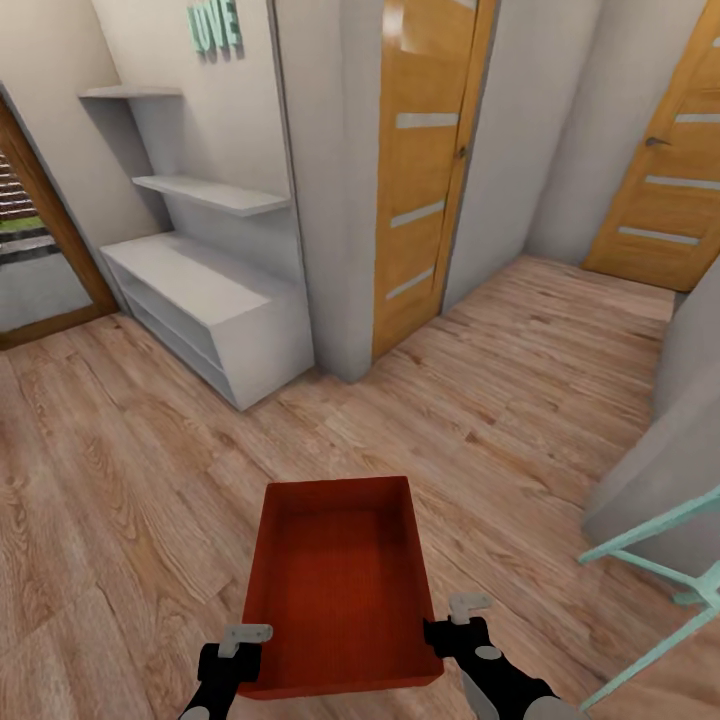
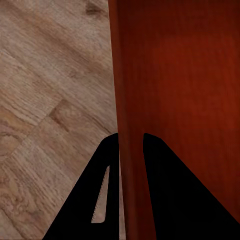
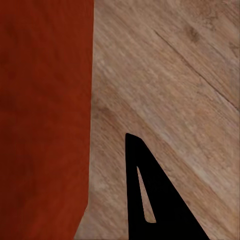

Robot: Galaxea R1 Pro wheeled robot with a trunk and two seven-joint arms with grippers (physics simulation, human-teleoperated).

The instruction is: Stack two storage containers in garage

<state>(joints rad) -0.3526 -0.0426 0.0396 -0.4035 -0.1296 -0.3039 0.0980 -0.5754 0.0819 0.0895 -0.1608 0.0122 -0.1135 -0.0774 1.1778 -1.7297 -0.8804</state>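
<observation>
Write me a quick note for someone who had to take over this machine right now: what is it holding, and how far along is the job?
Left gripper: shut on the left wall of the orange-red storage container.
Right gripper: at the container's right wall; one finger shows outside it, so the grip cannot be confirmed.
The container is carried low in front, over a wood-plank floor in a hallway with wooden doors and a grey shelf unit.
Done: one container picked up.
Left: reach the garage, set it down, then the second container and stacking.
</observation>
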